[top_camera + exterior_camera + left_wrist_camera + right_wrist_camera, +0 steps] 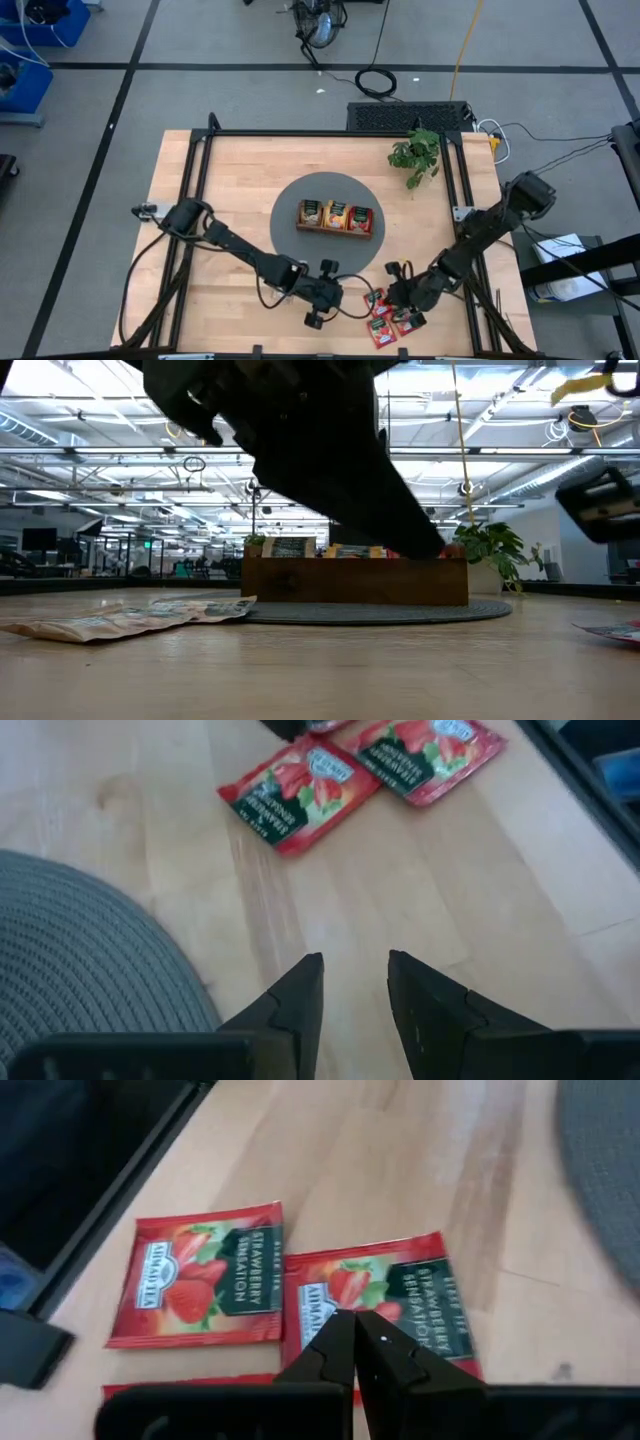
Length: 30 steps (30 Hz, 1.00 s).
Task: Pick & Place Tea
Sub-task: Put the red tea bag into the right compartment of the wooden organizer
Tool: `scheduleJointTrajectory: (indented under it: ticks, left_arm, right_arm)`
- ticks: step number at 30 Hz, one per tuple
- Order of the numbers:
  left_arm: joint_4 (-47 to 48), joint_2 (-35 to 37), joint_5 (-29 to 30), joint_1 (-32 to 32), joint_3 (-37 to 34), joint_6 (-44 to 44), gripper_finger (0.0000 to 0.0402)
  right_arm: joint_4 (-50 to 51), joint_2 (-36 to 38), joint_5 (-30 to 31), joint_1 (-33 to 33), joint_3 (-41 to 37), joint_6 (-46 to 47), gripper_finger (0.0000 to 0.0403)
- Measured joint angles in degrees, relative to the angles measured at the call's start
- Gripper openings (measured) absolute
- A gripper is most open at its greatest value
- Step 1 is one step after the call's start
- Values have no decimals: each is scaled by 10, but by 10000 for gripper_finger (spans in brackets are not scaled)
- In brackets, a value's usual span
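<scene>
Three red tea sachets [378,302] [406,321] [383,334] lie flat on the wood near the table's front edge, right of centre. My right gripper [355,1318] [393,292] is shut, and its tips stand over one red sachet [385,1300] with another [200,1275] beside it. My left gripper [355,960] [335,295] hovers open just left of them, with nothing between its fingers; two red sachets [298,795] [425,748] lie ahead of it. Cream sachets [130,616] lie flat on the table in the low view. My right gripper's shut fingertips [340,1330] come slanting down over the red sachet's printed face [350,1292], near its edge closest to the gripper. I cannot tell whether they touch it. The sachet lies flat on the table.
The wooden three-compartment tray [335,230] stands on a round grey mat [290,195] at mid-table, with cream, orange-yellow and red sachets upright in it. A small green plant [417,155] stands at the far right. Black frame rails [195,180] run along the table's sides.
</scene>
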<state>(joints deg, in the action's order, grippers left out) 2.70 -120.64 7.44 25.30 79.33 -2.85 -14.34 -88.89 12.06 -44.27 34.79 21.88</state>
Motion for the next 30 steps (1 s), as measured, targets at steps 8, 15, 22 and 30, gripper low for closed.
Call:
scheduleJointTrajectory:
  ticks: [8, 15, 22, 30]
  left_arm:
    - [-2, 0, 0, 0, 0, 2, 120]
    - [-30, 0, -2, 1, 0, -35, 120]
    - [-15, -3, -2, -19, 0, -111, 120]
    - [20, -17, -2, -33, -1, -155, 120]
  right_arm:
    - [-7, -41, -62, 41, 0, -1, 0]
    - [-80, -104, -77, 81, 3, -20, 0]
    - [-145, -142, -53, 113, 2, -36, 0]
    - [-195, -140, 44, 104, 0, -112, 0]
